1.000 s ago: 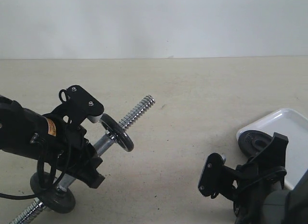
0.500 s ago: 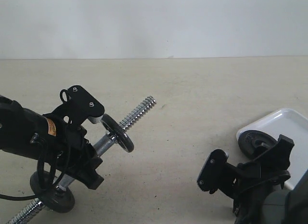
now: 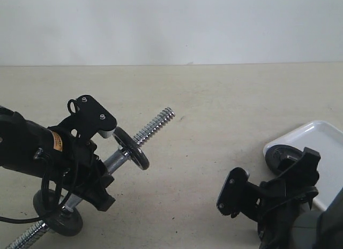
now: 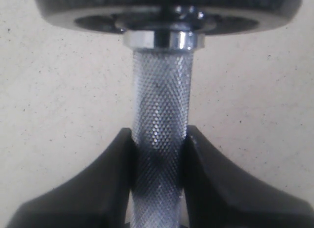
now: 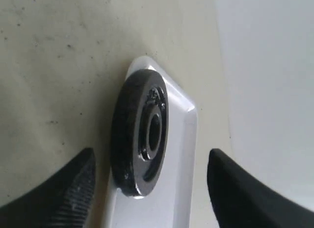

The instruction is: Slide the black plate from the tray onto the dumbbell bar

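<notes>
Over on the left, the left gripper (image 4: 159, 132) is clamped on the dumbbell bar (image 3: 153, 125), its two black fingers (image 4: 105, 179) pressed against either side of the cross-hatched shaft just behind a chrome nut (image 4: 163, 39) and one small black disc (image 3: 131, 148). The bar is held off the beige table (image 3: 214, 99) at a slant, its bare threaded end pointing up and towards the right, while a second small disc (image 3: 59, 214) sits low on the other end. Well apart from it, the black plate (image 5: 130, 139) lies at the corner of the white tray (image 3: 321, 134) nearest the bar, its edge overlapping the tray's rim; whether it lies flat or is propped there is hard to tell. The right gripper (image 5: 151, 159) hovers close to this plate with its jaws spread wide, one finger on each side of the disc and neither touching it.
</notes>
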Robot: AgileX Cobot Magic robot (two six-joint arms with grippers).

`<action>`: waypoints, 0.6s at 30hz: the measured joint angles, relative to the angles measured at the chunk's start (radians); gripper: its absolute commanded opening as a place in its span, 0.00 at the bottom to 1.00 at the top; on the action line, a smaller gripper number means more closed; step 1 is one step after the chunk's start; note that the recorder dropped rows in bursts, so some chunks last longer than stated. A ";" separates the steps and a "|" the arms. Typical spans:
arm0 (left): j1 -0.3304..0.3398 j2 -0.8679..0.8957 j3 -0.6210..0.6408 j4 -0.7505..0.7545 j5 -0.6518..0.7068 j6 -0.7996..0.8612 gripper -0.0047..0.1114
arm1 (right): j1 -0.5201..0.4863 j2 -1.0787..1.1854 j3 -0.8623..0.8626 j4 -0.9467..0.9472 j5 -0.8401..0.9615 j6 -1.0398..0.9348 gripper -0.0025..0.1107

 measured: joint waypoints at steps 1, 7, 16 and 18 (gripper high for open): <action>0.000 0.000 0.000 0.000 0.000 0.000 0.08 | 0.000 0.000 0.000 -0.003 0.000 -0.013 0.55; 0.000 0.000 0.000 0.000 0.000 0.002 0.08 | 0.000 0.000 0.000 -0.006 0.000 -0.051 0.55; 0.000 0.000 0.000 0.000 0.000 0.010 0.08 | 0.000 0.002 0.000 -0.002 0.013 -0.069 0.55; 0.000 0.000 0.000 0.000 0.000 0.012 0.08 | 0.000 0.006 0.000 0.003 0.017 -0.053 0.55</action>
